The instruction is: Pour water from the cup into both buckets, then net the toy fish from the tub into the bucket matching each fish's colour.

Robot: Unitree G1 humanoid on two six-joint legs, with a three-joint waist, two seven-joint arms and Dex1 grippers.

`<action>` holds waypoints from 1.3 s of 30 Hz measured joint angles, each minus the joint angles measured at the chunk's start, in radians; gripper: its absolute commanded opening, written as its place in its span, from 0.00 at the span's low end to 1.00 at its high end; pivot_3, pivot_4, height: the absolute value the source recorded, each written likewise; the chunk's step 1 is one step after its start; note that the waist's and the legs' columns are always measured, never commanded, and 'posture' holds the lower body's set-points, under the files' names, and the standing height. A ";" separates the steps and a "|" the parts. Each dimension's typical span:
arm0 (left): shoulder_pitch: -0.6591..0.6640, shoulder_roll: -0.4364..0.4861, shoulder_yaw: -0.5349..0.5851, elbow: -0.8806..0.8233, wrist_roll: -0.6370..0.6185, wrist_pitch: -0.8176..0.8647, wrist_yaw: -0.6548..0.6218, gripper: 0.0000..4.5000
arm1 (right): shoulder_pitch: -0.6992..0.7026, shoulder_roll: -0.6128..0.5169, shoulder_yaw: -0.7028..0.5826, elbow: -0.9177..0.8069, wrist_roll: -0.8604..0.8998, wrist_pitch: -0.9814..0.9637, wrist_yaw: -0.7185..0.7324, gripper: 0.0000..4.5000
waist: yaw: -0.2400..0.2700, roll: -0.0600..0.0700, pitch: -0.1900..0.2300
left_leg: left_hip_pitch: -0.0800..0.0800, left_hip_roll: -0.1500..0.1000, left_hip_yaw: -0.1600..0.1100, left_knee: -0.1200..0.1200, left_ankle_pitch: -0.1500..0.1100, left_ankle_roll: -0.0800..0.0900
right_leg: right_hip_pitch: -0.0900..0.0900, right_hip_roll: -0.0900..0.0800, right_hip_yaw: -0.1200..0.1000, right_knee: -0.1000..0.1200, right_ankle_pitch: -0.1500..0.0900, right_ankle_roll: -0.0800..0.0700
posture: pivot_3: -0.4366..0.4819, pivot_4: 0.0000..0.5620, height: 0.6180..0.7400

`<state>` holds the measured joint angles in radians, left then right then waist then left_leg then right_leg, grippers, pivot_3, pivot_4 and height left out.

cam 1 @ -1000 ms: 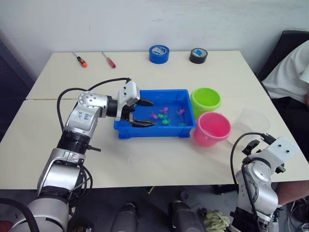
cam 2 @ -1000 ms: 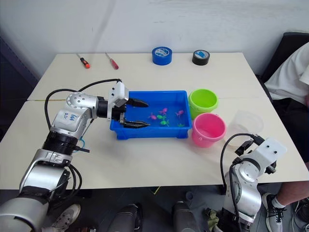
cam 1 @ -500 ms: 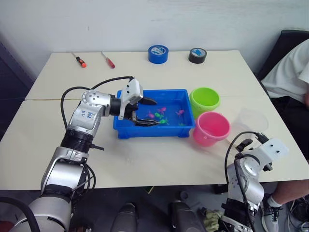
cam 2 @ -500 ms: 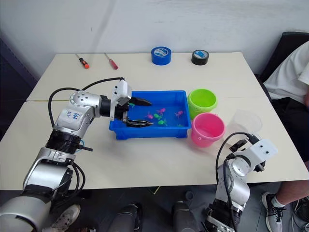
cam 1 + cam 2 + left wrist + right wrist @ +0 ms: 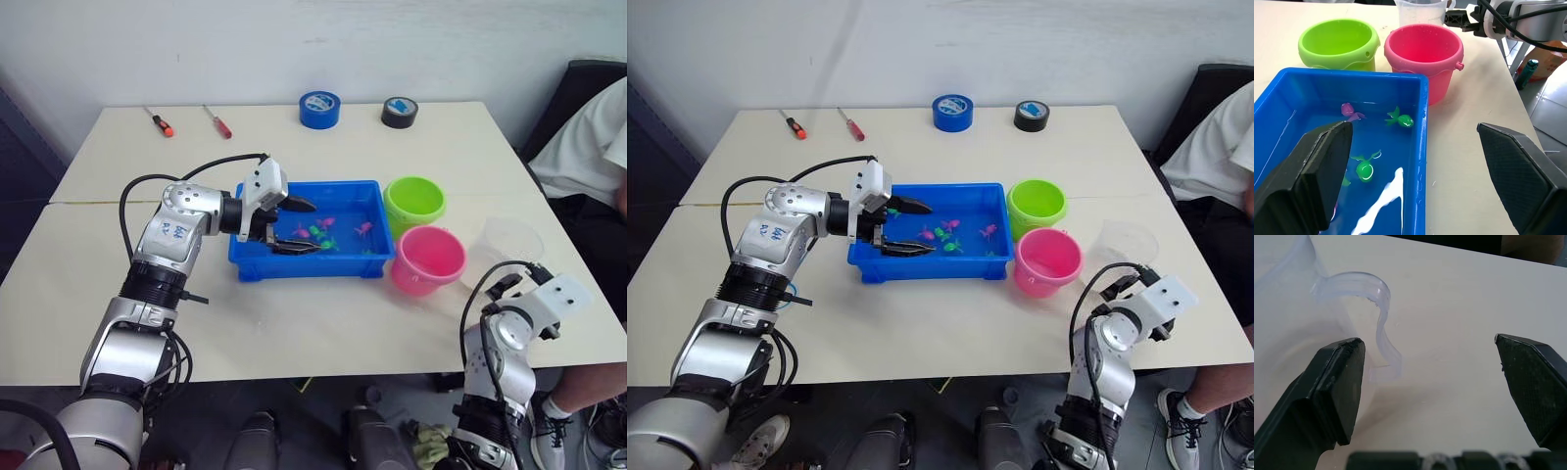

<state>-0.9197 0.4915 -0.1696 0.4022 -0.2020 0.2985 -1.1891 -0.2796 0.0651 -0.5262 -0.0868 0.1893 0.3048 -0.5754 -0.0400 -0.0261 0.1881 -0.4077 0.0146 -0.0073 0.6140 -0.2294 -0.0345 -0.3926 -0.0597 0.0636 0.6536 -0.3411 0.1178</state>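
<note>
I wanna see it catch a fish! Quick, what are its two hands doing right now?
Left gripper: open, holding nothing, over the tub.
Right gripper: open, holding nothing, beside the cup's handle.

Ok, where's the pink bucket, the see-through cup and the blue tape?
pink bucket (image 5: 428, 262): left eye view, on its inside wall.
clear cup (image 5: 509, 241): left eye view, on its side wall.
blue tape roll (image 5: 319, 109): left eye view, on its outer band.
</note>
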 measured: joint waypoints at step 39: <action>0.050 0.009 0.011 -0.089 -0.002 0.050 0.052 0.99 | -0.073 -0.196 0.067 0.239 -0.042 -0.091 0.157 1.00 | -0.016 0.000 0.000 | 0.001 0.000 0.001 0.000 0.000 0.000 | 0.000 0.000 0.001 0.001 0.000 0.000 | 0.48 0.27 0.95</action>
<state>-0.8693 0.5004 -0.1586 0.3130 -0.2042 0.3483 -1.1368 -0.3523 -0.1312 -0.4587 0.1518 0.1473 0.2141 -0.4179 -0.0558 -0.0259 0.1883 -0.4069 0.0145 -0.0062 0.6140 -0.2291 -0.0347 -0.3926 -0.0596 0.0650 0.6544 -0.3411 0.1178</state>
